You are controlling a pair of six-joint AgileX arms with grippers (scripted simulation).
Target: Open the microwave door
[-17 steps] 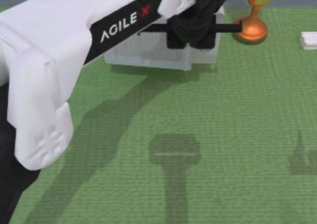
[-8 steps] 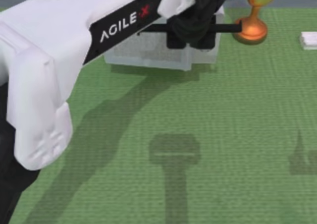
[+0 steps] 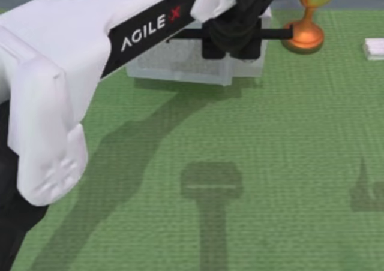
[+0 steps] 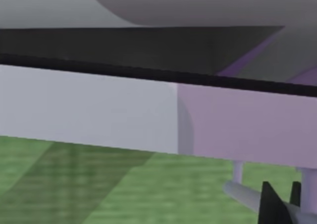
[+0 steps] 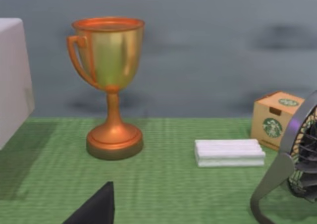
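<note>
The light grey microwave (image 3: pixel 180 64) stands at the back of the green table, largely covered by my left arm in the top view. My left gripper (image 3: pixel 233 43) hangs at its front right part. In the left wrist view, the slim handle bar (image 4: pixel 242 193) stands off the pale microwave door (image 4: pixel 247 125) on short posts. My left gripper (image 4: pixel 285 204) is shut on that bar, one black fingertip on each side. A dark band runs along the door's upper edge. My right gripper (image 5: pixel 99 206) is parked out of the top view, facing the table's right part.
A gold trophy (image 3: pixel 307 28) stands just right of the microwave, close to the left gripper. Farther right lies a white folded stack (image 3: pixel 374 48). The right wrist view also shows a small cardboard box (image 5: pixel 275 120) and a desk fan (image 5: pixel 297 169).
</note>
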